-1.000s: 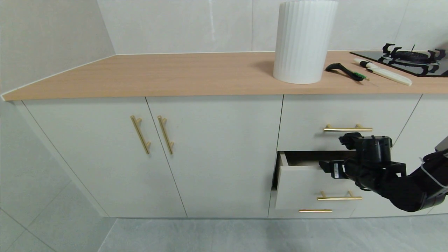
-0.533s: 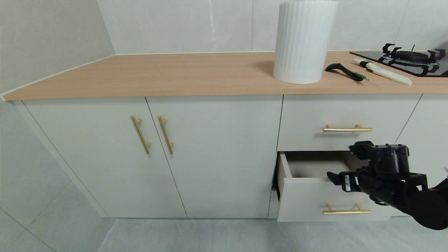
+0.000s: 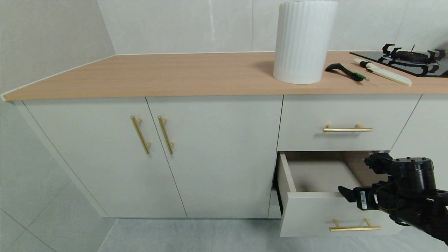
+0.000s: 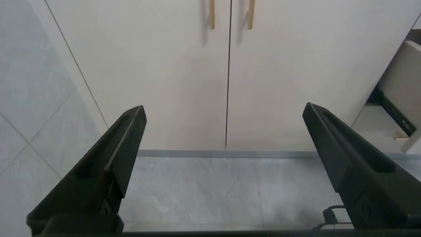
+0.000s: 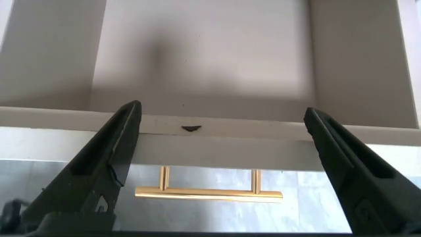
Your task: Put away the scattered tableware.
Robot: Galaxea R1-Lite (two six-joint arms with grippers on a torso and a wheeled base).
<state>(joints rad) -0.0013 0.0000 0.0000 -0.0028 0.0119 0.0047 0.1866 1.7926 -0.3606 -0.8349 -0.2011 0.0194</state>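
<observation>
- Wood-toned surface (image 3: 157,75) runs the full width of the head view, meeting the tiled wall along its back edge.
- A pale double-door cabinet (image 3: 105,157) sits under the surface's left half. The left wrist view faces it square on (image 4: 230,66), with grey floor tiles below.
- The open drawer (image 3: 315,217) is the middle one of three under the surface's right half, pulled well out beneath a closed upper drawer (image 3: 346,119). The right wrist view looks straight down into it (image 5: 204,59), onto its pale floor and side walls. The left wrist view catches its corner (image 4: 401,79).
- A white ribbed container (image 3: 302,42) stands upright right of the surface's middle, near the front edge.
- A black hob (image 3: 409,57) occupies the back right corner.
- The right gripper (image 3: 357,177) hangs over the drawer's front rim, fingers spread wide and empty. Its own view shows the rim crossing between them (image 5: 222,112); contact cannot be judged.
- The left gripper (image 4: 223,110) is likewise spread wide, holding nothing, aimed at the cabinet base.
- A white knife (image 3: 385,73) lies near the front edge, just in front of the hob.
- A black-handled utensil (image 3: 344,71) lies between the knife and the container.
- A brass handle (image 3: 355,228) (image 5: 209,193) is on the drawer front.
</observation>
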